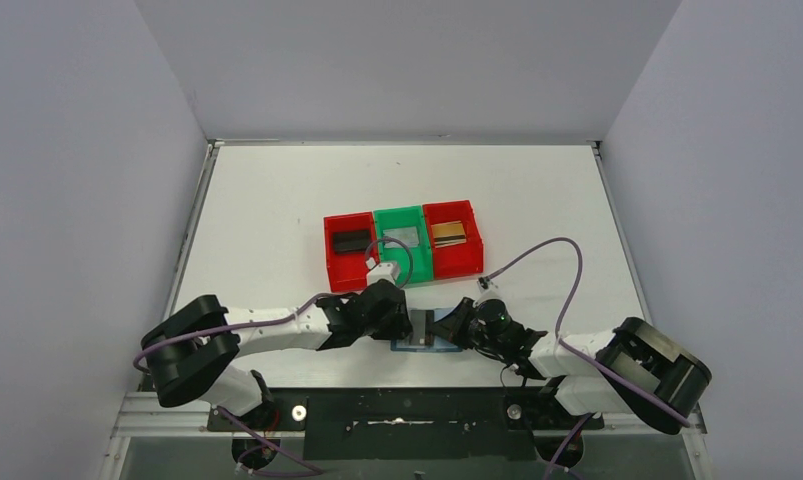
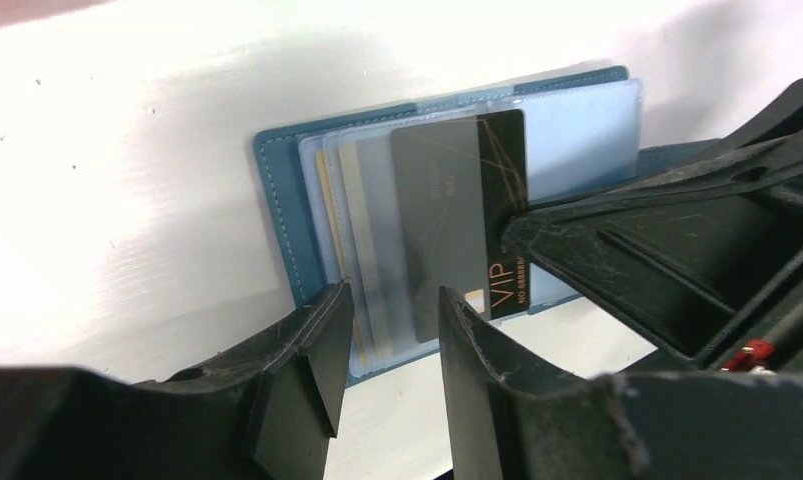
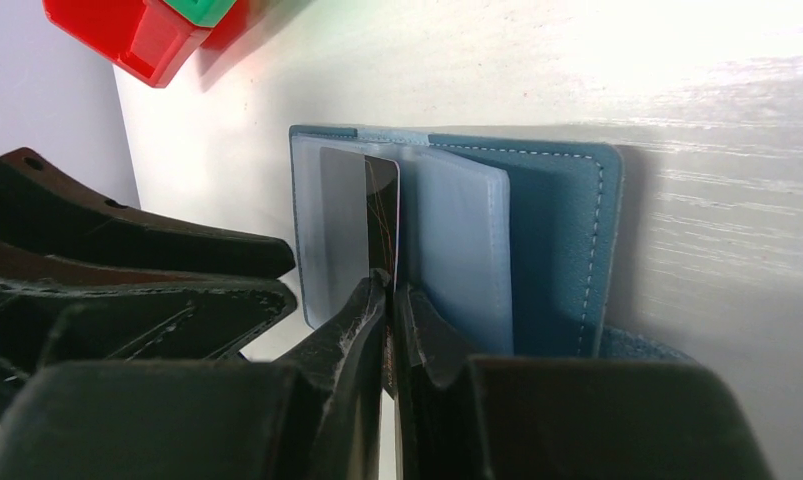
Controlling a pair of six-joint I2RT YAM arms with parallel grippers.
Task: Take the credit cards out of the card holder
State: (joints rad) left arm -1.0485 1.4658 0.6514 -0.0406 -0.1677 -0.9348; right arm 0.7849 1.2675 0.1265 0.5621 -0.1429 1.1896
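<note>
The right claw (image 3: 389, 292) has its fingers pressed together, pinching the near edge of a black card (image 2: 504, 170) printed "VIP" in gold. The card sits partly out of a clear plastic sleeve (image 3: 457, 240) of the wallet (image 3: 562, 220): one strip is bare and the rest is behind the plastic. The left claw (image 2: 392, 320) has its fingers spread and holds nothing, poised at the near edge of the sleeves; whether it touches them cannot be told. The teal wallet lies open on the white table (image 1: 277, 200), near its front edge, between the two claws. Other cards (image 2: 352, 200) show in further sleeves. Behind the wallet three bins stand in a row, touching:
- the left red bin (image 1: 349, 277) holds a dark card (image 1: 351, 240);
- the green bin (image 1: 418, 266) holds a grey card (image 1: 402, 237);
- the right red bin (image 1: 458, 263) holds a gold-brown card (image 1: 449, 233).
</note>
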